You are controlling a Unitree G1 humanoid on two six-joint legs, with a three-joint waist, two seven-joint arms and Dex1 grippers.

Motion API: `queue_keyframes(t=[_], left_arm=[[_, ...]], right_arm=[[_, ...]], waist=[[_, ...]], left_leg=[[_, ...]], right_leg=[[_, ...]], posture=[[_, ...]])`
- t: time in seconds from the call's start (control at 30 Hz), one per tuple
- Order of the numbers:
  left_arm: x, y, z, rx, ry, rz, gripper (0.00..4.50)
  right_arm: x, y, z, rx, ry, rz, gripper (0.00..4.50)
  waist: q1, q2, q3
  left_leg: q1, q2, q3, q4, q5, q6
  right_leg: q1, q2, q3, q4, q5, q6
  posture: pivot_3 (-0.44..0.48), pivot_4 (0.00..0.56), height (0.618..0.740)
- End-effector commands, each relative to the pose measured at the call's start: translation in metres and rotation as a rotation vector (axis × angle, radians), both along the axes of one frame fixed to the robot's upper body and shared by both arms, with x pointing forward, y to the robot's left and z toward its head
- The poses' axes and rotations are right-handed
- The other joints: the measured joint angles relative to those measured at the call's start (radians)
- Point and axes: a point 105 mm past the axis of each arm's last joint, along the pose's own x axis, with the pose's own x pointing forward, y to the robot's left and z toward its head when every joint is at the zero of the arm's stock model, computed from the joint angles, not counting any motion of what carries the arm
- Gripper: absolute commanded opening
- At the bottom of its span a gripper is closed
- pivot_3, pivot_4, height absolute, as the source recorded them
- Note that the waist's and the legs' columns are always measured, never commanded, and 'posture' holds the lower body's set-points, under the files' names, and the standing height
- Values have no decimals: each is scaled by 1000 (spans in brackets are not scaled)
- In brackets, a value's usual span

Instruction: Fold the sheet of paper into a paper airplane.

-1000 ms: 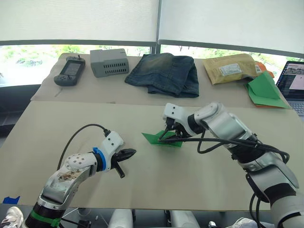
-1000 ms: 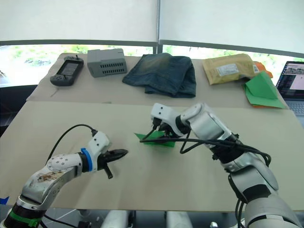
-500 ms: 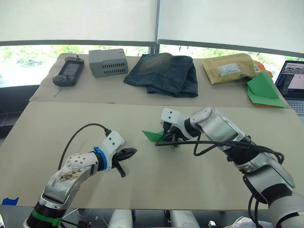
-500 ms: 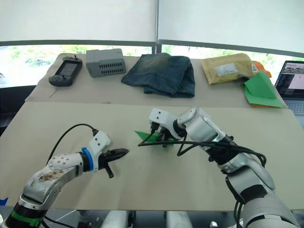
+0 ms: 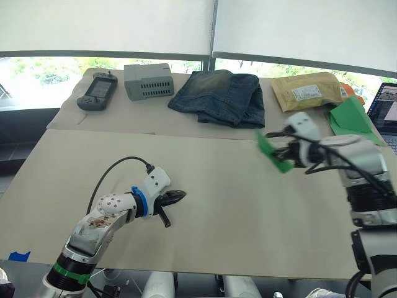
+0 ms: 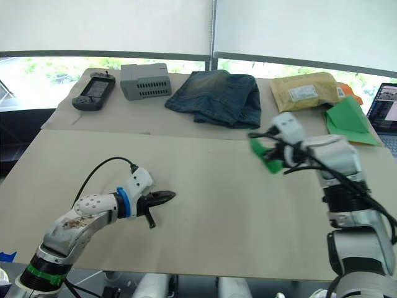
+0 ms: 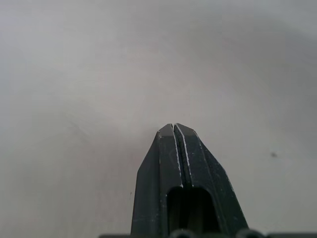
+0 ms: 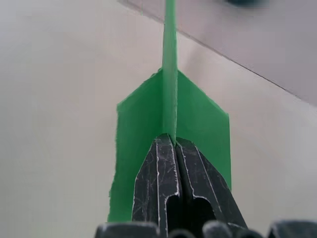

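Two claws show over the pale beige surface (image 5: 248,205). The right claw (image 5: 286,151), at about three o'clock in the head views, is raised above the surface and clenched on the bright green folded sheet of paper (image 5: 270,151); in the right wrist view its black fingers (image 8: 157,184) press together on the central crease, with green flaps spreading to either side of it. The left claw (image 5: 179,196), at about seven o'clock and low over the surface, is clenched on nothing, its fingers (image 7: 168,158) touching along their length. Along the far edge, from ten to two o'clock, lie a dark handheld controller (image 5: 98,92), a grey vented box (image 5: 148,81), folded blue jeans (image 5: 221,97), a tan padded envelope (image 5: 306,91) and a bigger green triangular paper (image 5: 352,118).
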Motion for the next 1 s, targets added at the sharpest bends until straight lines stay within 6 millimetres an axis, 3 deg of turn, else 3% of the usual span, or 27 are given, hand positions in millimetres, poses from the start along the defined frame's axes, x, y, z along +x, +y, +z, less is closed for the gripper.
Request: queue_keyframes(t=[0.03, 0.3, 0.47, 0.6, 0.83, 1.0], left_arm=[[5, -6, 6, 11, -48, -29, 0], [5, -7, 5, 0, -56, -9, 0], [6, -5, 7, -12, -66, 13, 0], [8, -3, 10, -23, -80, 27, 0], [15, 2, 16, -30, -100, 33, 0], [18, 9, 21, -38, -113, 44, 0]], right_arm=[[16, -50, 26, 1, -121, -209, 26], [19, -58, 7, 98, -27, -291, 26], [14, -51, -14, 134, 52, -288, 26], [13, -51, -18, 136, 57, -293, 26], [10, -49, -3, 129, 36, -261, 2337], [11, -50, 48, 100, -115, -226, 4070]], waist=[[-11, 0, 0], [-30, 0, 0], [-29, 0, 0], [-28, 1, 0], [-28, 1, 0], [-27, 3, 1]], left_leg=[[0, 0, 1, 0, 0, 0], [1, 1, 1, 0, 0, 0], [1, 0, 1, 0, 0, 0], [1, 0, 1, 0, 0, 0], [1, 0, 1, 0, 0, 0], [0, 0, 1, 0, 0, 0]], right_leg=[[0, 0, 1, 0, 0, 0], [0, 1, 2, 0, 0, 0], [1, 1, 3, 0, 1, 1], [1, 1, 3, 0, 1, 1], [1, 1, 3, 0, 1, 1], [0, 1, 3, 0, 1, 1]], posture=[[0, 150, 740], [0, 150, 740], [0, 150, 740], [0, 150, 740], [0, 150, 740], [0, 150, 740]])
